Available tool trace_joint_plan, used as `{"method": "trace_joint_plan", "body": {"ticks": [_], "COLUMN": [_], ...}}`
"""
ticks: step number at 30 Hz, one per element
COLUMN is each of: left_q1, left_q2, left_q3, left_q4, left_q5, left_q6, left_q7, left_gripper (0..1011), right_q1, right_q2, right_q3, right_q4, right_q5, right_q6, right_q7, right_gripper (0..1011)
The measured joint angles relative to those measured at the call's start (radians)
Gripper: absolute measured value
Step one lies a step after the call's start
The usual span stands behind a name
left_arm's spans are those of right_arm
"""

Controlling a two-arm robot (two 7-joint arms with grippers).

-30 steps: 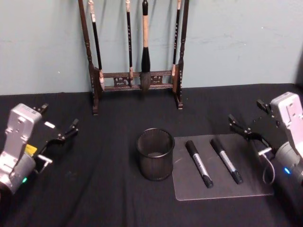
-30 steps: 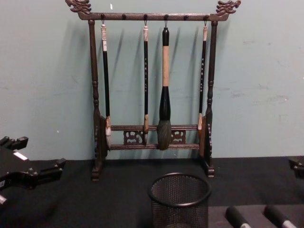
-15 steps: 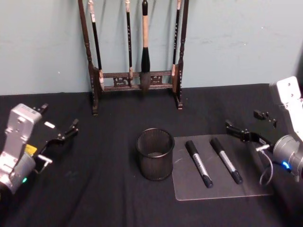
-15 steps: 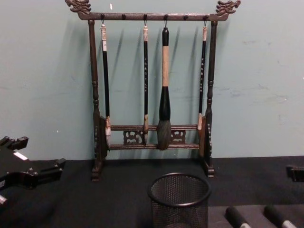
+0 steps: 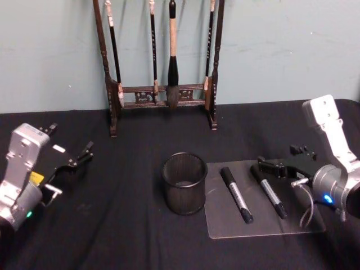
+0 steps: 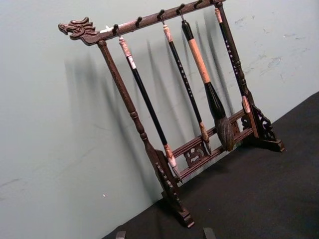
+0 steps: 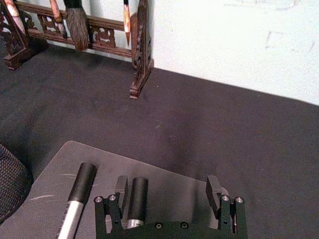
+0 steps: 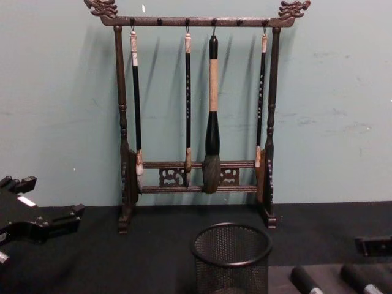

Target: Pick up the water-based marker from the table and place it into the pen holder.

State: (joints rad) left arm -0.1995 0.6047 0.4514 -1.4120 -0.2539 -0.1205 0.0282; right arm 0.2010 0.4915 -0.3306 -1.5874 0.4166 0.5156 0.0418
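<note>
Two black water-based markers lie side by side on a grey mat (image 5: 301, 222), one on the left (image 5: 236, 194) and one on the right (image 5: 270, 192). The black mesh pen holder (image 5: 184, 183) stands upright just left of the mat, also in the chest view (image 8: 232, 260). My right gripper (image 5: 277, 156) is open and hangs low over the far end of the right marker. In the right wrist view that marker's cap (image 7: 135, 196) sits just inside one finger of the gripper (image 7: 167, 191), and the other marker (image 7: 79, 191) lies outside. My left gripper (image 5: 70, 139) stays open at the far left.
A tall dark wooden brush rack (image 5: 163, 93) with several hanging brushes stands at the back by the wall. The table is covered with black cloth (image 5: 112, 225), with free room in front of the pen holder and on its left.
My right gripper has moved left and lower, from above the mat's far right corner to over the right marker's far end. The left arm, markers and pen holder have not moved.
</note>
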Motion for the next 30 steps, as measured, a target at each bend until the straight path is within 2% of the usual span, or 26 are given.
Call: {"method": "trace_joint_plan", "body": {"ticks": [11, 30], "left_q1": [0.000, 0.000], "left_q2": [0.000, 0.000], "left_q3": [0.000, 0.000], "left_q4": [0.000, 0.000], "left_q5": [0.000, 0.000], "left_q6": [0.000, 0.000], "left_q7": [0.000, 0.000], "left_gripper": [1001, 1001], "right_q1": [0.015, 0.032], "right_q2": [-0.040, -0.085], "right_q3": [-0.001, 0.003], "right_q4": [0.036, 0.099], "right_q5": [-0.019, -0.064], "right_q6": [0.036, 0.067], "right_q7": [0.026, 0.072], "right_gripper": [1000, 1002]}}
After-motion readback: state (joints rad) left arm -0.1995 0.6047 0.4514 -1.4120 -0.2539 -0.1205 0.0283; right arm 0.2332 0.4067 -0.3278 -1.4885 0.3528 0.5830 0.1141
